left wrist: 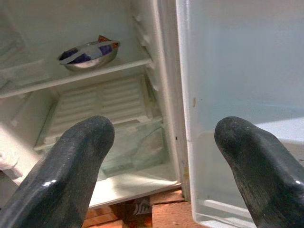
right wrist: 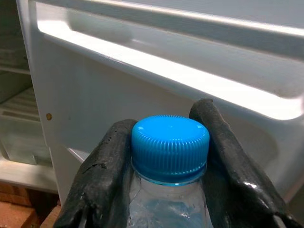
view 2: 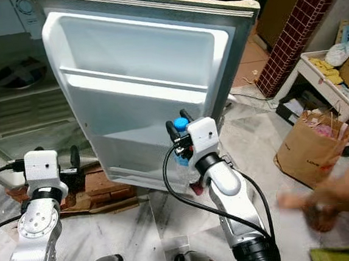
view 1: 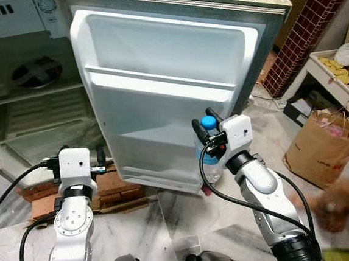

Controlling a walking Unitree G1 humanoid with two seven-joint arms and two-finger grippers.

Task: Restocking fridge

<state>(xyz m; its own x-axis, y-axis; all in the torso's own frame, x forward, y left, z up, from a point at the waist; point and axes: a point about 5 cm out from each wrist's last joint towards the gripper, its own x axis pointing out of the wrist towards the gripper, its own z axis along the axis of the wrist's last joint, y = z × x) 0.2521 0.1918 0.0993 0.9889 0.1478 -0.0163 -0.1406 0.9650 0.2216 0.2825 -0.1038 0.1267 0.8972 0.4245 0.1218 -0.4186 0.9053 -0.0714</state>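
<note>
My right gripper [view 1: 206, 125] is shut on a clear water bottle [view 1: 210, 158] with a blue cap [right wrist: 170, 147], held upright just in front of the lower shelf of the open white fridge door [view 1: 170, 82]. Its black fingers [right wrist: 102, 175] clamp the bottle's neck on both sides. My left gripper [view 1: 82, 157] is open with nothing between its fingers [left wrist: 71, 166], low by the fridge's bottom edge and pointing into the fridge body [left wrist: 95, 109]. A metal bowl [left wrist: 90, 53] sits on a fridge shelf.
Red bricks [view 1: 115, 187] lie under the fridge's front. A brown paper bag [view 1: 323, 148] stands on the marble floor at right, next to a low white shelf [view 1: 334, 74]. A person's blurred hand [view 1: 342, 198] reaches in from the right.
</note>
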